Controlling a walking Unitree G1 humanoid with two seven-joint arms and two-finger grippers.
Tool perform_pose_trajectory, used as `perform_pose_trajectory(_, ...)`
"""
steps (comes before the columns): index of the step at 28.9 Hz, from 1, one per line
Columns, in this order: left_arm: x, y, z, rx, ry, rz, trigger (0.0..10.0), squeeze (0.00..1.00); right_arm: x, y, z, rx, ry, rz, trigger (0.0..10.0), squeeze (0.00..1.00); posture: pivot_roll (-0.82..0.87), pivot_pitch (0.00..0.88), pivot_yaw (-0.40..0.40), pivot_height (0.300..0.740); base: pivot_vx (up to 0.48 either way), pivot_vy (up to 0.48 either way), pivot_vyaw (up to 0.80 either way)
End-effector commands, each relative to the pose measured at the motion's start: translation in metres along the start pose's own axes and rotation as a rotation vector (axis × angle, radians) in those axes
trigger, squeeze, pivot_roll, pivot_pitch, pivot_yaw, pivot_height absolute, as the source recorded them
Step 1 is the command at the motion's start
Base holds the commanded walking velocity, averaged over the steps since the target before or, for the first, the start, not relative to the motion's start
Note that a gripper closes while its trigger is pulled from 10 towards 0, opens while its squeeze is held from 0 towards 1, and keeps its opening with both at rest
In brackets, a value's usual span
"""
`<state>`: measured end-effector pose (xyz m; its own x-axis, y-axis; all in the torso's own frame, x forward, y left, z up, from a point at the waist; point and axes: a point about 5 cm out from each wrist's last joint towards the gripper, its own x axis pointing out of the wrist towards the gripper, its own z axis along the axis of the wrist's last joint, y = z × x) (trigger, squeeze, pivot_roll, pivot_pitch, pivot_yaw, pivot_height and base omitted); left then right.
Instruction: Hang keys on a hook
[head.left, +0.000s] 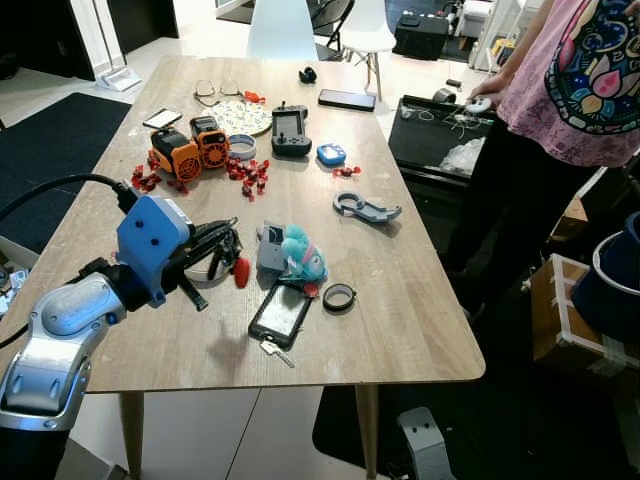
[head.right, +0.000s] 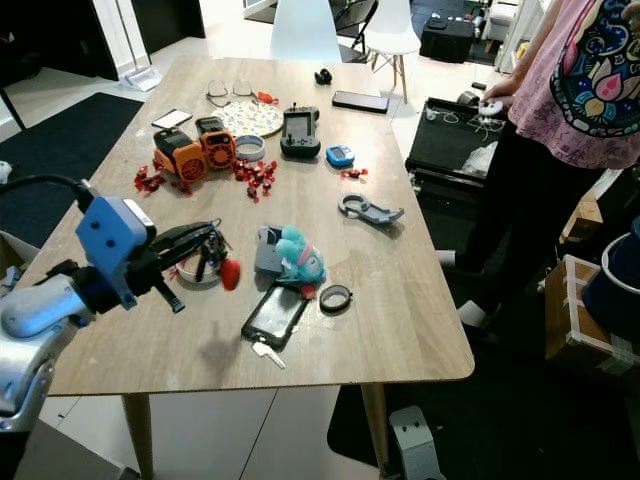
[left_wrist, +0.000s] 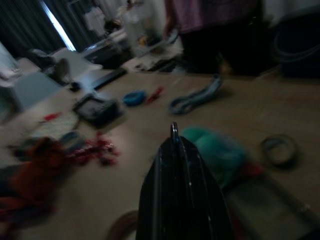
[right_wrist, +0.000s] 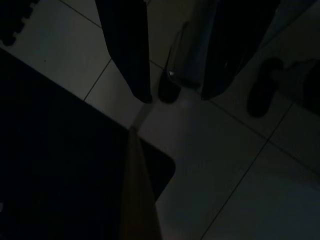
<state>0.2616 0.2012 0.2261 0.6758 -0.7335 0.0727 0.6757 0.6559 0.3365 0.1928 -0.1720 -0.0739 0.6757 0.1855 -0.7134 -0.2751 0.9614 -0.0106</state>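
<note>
Left gripper (head.left: 228, 250), fingers pressed together and empty, hovers over the tabletop (head.left: 420, 320) short of the keys (head.left: 273, 349) (small, light, loose); pinch the ring.

two orange cameras (head.left: 190, 150); two white chairs (head.left: 283, 28)

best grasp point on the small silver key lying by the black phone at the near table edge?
Judging by its pose, the small silver key lies flat on the wooden table, its head against the black phone. Come from straight above, pinching the blade across its narrow sides. The left gripper, fingers shut, hovers just left of it.
</note>
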Motion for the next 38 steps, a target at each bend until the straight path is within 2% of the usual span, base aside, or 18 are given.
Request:
perform_pose_trajectory(1,-0.004,-0.011,0.003,-0.084,-0.042,-0.104,0.0,0.00,-0.001,0.000,-0.004,0.003,0.014,-0.005,10.0,0.00,0.09,0.063,-0.051,0.740,0.000,0.000,0.00)
perform_pose_trajectory(3,-0.011,-0.019,0.000,-0.149,-0.020,-0.187,0.0,0.00,-0.001,0.000,-0.004,0.004,0.014,-0.004,10.0,0.00,0.09,0.060,-0.050,0.740,0.000,0.000,0.00)
perform_pose_trajectory(4,-0.011,-0.019,0.000,-0.149,-0.020,-0.187,0.0,0.00,-0.001,0.000,-0.004,0.004,0.014,-0.004,10.0,0.00,0.09,0.060,-0.050,0.740,0.000,0.000,0.00)
perform_pose_trajectory(6,-0.021,-0.029,-0.007,-0.216,0.038,-0.283,0.0,0.00,-0.001,0.001,-0.005,0.004,0.016,-0.003,10.0,0.00,0.09,0.059,-0.051,0.740,0.000,0.000,0.00)
perform_pose_trajectory(9,-0.026,-0.034,-0.011,-0.236,0.080,-0.325,0.0,0.00,-0.001,0.001,-0.005,0.004,0.017,-0.003,10.0,0.00,0.09,0.060,-0.051,0.740,0.000,0.000,0.00)
perform_pose_trajectory(14,-0.053,-0.049,-0.047,-0.226,0.341,-0.421,0.0,0.00,-0.002,0.001,-0.006,0.002,0.022,-0.001,10.0,0.00,0.09,0.063,-0.055,0.740,0.000,0.000,0.00)
perform_pose_trajectory(15,-0.053,-0.049,-0.047,-0.226,0.341,-0.421,0.0,0.00,-0.002,0.001,-0.006,0.002,0.022,-0.001,10.0,0.00,0.09,0.063,-0.055,0.740,0.000,0.000,0.00)
perform_pose_trajectory(19,-0.071,-0.056,-0.066,-0.265,0.457,-0.444,0.0,0.00,-0.002,0.000,-0.006,0.000,0.023,-0.003,10.0,0.00,0.09,0.064,-0.057,0.740,0.000,0.000,0.00)
perform_pose_trajectory(22,-0.074,-0.057,-0.068,-0.270,0.477,-0.445,0.0,0.00,-0.002,-0.001,-0.006,0.000,0.023,-0.004,10.0,0.00,0.09,0.064,-0.057,0.740,0.000,0.000,0.00)
perform_pose_trajectory(28,-0.111,-0.069,-0.104,-0.301,0.660,-0.442,0.0,0.00,-0.002,-0.002,-0.007,-0.002,0.025,-0.005,10.0,0.00,0.08,0.067,-0.059,0.740,0.000,0.000,0.00)
perform_pose_trajectory(33,-0.120,-0.074,-0.112,-0.317,0.690,-0.433,0.0,0.00,-0.003,-0.002,-0.007,-0.002,0.026,-0.006,10.0,0.00,0.08,0.070,-0.060,0.740,0.000,0.000,0.00)
perform_pose_trajectory(34,-0.129,-0.081,-0.122,-0.334,0.706,-0.404,0.0,0.00,-0.003,-0.002,-0.007,-0.003,0.027,-0.005,10.0,0.00,0.09,0.073,-0.063,0.740,0.000,0.000,0.00)
perform_pose_trajectory(38,-0.133,-0.086,-0.131,-0.316,0.705,-0.368,0.0,0.00,-0.003,-0.002,-0.007,-0.003,0.027,-0.004,10.0,0.00,0.08,0.075,-0.063,0.740,0.000,0.000,0.00)
